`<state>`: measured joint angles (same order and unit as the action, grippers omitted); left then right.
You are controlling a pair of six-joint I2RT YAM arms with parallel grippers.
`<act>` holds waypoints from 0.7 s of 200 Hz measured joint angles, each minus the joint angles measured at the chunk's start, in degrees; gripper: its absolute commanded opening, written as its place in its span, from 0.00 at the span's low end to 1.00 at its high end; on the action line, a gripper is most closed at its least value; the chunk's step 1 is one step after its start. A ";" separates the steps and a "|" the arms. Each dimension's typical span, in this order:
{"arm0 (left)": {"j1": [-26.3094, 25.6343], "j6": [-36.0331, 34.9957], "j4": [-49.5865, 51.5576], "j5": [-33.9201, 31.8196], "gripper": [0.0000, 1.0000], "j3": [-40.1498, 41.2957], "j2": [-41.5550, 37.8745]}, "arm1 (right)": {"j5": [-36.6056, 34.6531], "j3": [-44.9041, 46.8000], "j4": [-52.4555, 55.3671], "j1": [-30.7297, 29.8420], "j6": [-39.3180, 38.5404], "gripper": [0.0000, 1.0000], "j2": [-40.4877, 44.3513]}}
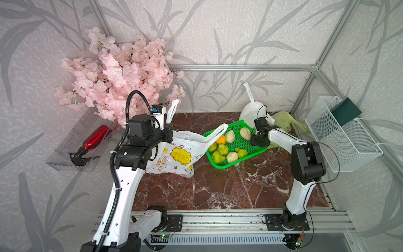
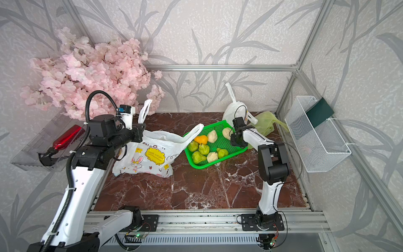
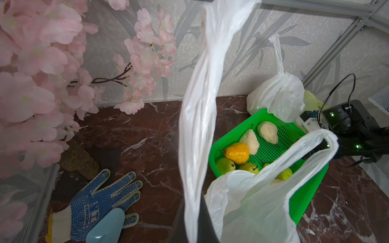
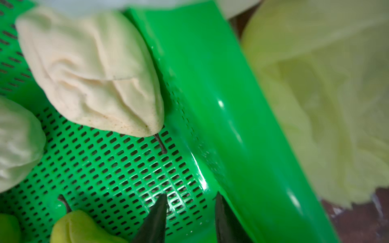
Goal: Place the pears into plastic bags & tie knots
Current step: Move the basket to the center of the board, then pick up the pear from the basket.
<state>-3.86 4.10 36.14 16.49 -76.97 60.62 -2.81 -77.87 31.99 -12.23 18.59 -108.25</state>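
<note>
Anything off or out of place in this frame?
A stray work glove lies on the table near the flowers, unrelated to the bagging. The cream pear by the basket rim looks creased and dented. Nothing spilled.

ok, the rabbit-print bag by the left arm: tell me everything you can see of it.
The rabbit-print bag is thin, crinkly white plastic printed with a cartoon rabbit, a yellow label and small coloured motifs. It hangs from the left hand with its mouth open, beside the green basket. The left hand is shut on one handle, whose loop stands upright. The other handle leans out over the basket's rim. What is inside cannot be seen.
</note>
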 measured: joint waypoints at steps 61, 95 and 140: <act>0.33 4.46 -12.24 4.20 0.00 3.45 4.04 | 7.34 -0.59 -0.02 -10.05 -1.92 0.80 9.94; 1.11 4.81 -14.58 4.96 0.00 7.28 4.44 | 6.71 -0.87 -0.98 -20.13 -3.04 0.83 9.44; 2.03 5.51 -18.97 4.85 0.00 12.70 2.75 | 4.15 -4.22 -3.28 -24.17 -3.72 0.82 1.68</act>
<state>-1.83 9.61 17.17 21.34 -64.27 63.37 1.34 -82.08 28.71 -36.40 14.87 -106.56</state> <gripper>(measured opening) 0.048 0.832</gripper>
